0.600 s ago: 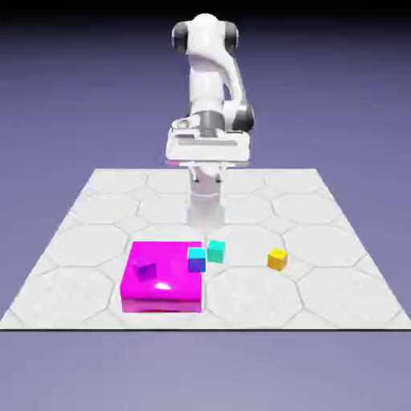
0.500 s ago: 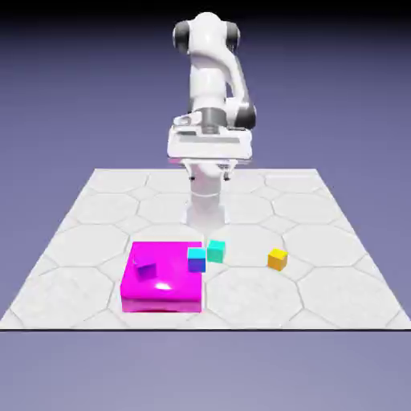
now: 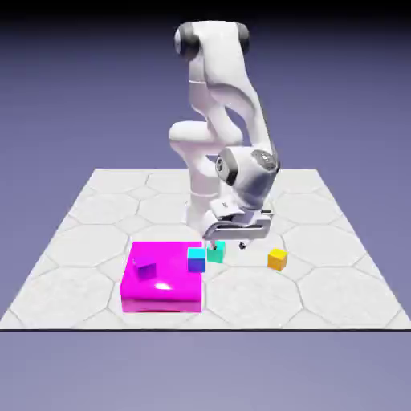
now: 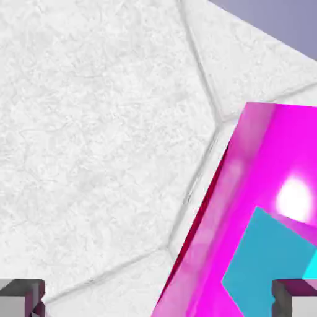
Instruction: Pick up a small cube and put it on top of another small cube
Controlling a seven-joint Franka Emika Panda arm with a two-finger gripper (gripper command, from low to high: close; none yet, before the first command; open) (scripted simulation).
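- Small teal cube with cyan top and greener sides [image 3: 216,253] sits on the table, beside the magenta block [image 3: 160,277].
- Gripper [image 3: 234,238] hovers off to one side of it, fingers apart, empty.
- Grasping and stacking remain.

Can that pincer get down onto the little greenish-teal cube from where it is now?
No, it must shift sideways first. The pincer hangs open off to one side of the small teal cube, whose top looks uncovered. The blue-sided cube on the magenta block sits very close, so one finger may have little room.
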